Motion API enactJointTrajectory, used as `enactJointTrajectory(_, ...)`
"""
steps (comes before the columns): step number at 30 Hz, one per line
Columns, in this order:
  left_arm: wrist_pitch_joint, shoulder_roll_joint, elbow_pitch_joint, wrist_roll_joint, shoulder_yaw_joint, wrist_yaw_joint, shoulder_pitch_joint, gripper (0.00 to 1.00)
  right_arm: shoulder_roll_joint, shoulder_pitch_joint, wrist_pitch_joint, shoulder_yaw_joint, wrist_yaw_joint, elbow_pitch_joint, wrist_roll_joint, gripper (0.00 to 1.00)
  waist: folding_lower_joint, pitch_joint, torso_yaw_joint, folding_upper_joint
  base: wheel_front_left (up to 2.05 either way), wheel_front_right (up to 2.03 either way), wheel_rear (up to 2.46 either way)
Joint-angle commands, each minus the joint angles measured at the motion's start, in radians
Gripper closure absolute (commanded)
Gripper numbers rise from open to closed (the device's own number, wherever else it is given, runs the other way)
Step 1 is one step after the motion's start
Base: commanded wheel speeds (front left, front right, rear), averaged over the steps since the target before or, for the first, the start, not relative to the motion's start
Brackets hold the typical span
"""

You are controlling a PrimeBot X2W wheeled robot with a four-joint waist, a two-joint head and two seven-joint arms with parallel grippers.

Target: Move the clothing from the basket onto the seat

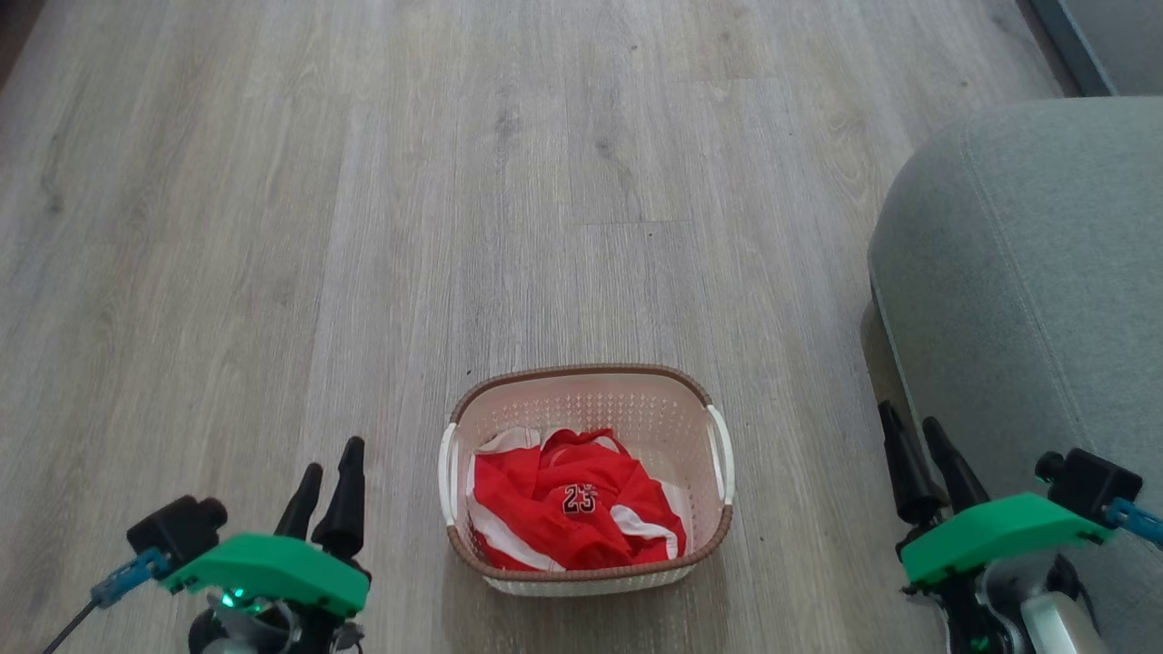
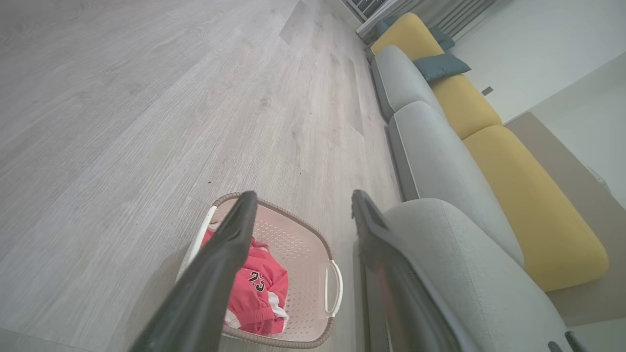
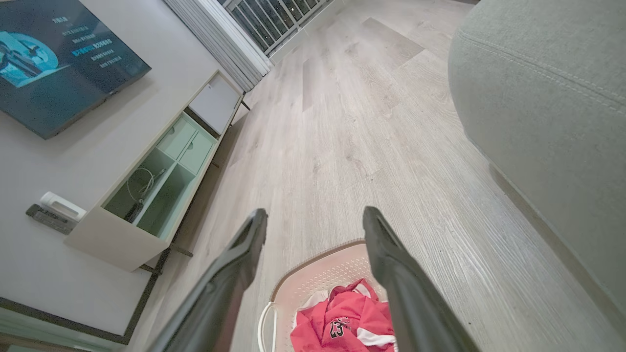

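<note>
Clothing (image 1: pixel 568 509): red, crumpled, "23" patch uppermost; was contained in the basket (image 1: pixel 591 374). The basket was set on the floor (image 1: pixel 363 227), apart from the seat (image 1: pixel 1027 272) to its right. Left gripper (image 1: pixel 332 456) was held low to the left of the basket, right gripper (image 1: pixel 909 416) near the seat's edge. Both pairs of jaws were spread, with nothing gripped.

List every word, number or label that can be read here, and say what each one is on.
"23": on the dark patch of the red clothing in the basket.
Pale lines of text on the television screen: too blurred to read.
No other writing can be read.
</note>
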State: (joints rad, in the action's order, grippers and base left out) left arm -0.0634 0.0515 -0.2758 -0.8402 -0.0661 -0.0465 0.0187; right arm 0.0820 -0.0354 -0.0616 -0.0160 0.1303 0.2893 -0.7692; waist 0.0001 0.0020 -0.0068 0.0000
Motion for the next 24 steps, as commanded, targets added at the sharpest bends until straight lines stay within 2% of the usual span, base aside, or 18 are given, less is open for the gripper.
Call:
enactJointTrajectory(1, -0.013, 0.017, 0.039, 0.030, 0.009, 0.008, 0.054, 0.00, 0.022, -0.042, -0.013, -0.017, 0.000, -0.031, 0.030, 0.00, 0.0000, 0.000, 0.000, 0.0000, 0.00, 0.00, 0.00)
enactJointTrajectory(13, -0.052, 0.031, 0.059, 0.199, -0.023, 0.037, 0.060, 0.00, 0.040, -0.045, -0.051, -0.050, 0.000, -0.034, 0.198, 0.00, 0.0000, 0.001, 0.005, 0.0000, 0.00, 0.00, 0.00)
enactJointTrajectory(24, -0.084, 0.041, 0.079, 0.327, -0.030, 0.061, 0.062, 0.00, 0.041, -0.043, -0.084, -0.056, 0.000, -0.026, 0.305, 0.00, 0.0000, 0.001, 0.006, 0.0000, 0.00, 0.00, 0.00)
